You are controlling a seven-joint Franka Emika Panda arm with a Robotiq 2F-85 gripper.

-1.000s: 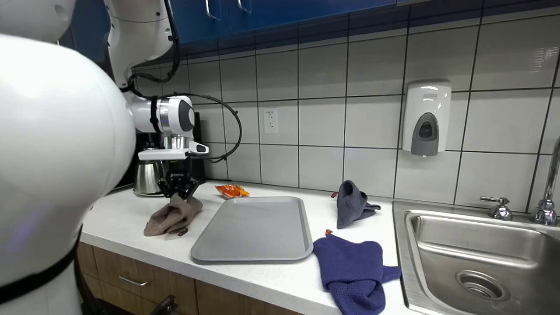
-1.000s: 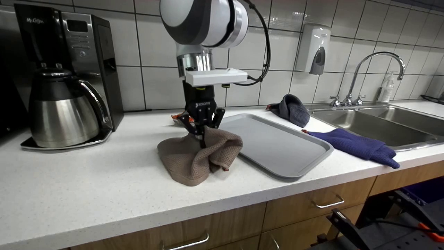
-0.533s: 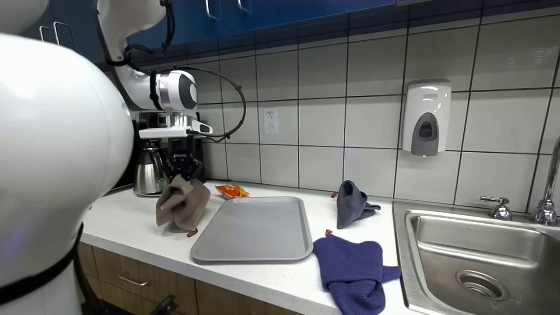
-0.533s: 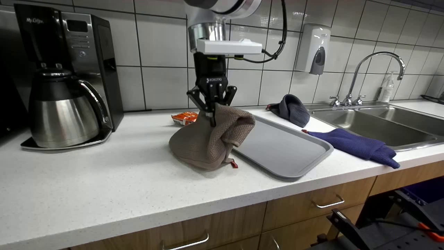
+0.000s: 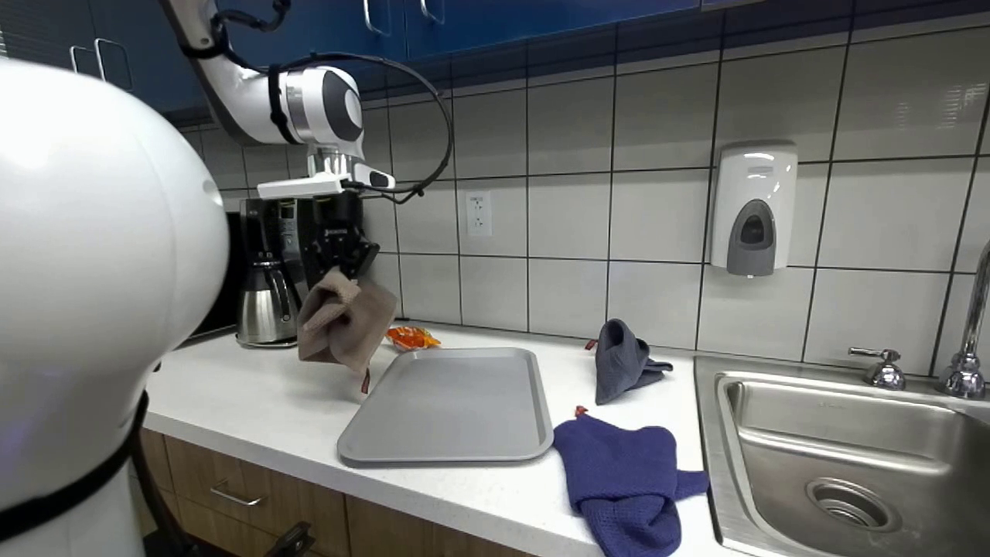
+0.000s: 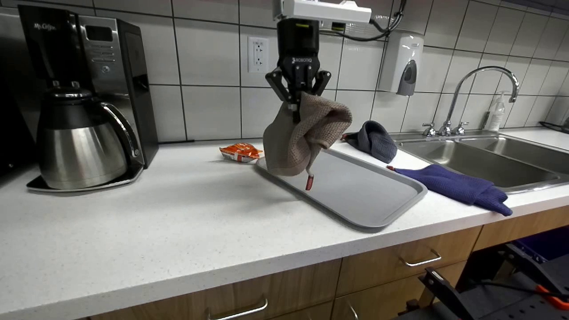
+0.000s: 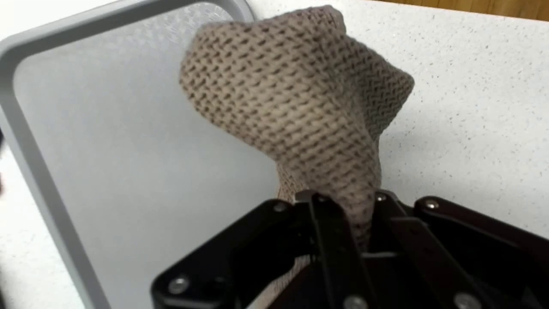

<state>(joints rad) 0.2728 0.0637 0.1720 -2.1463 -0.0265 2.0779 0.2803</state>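
My hand (image 7: 346, 199) gripped brown cloth (image 6: 289, 142) by bunched fold; cloth hung in air above worktop (image 6: 146, 231), at edge of grey tray (image 6: 360, 189), obscuring part of tray rim in wrist view. Orange packet (image 6: 240, 152) lay just beside tray; coffee maker (image 6: 111, 80) stood well apart; grey cloth (image 6: 373, 140) and purple cloth (image 6: 453, 183) lay between tray and sink (image 5: 718, 449).
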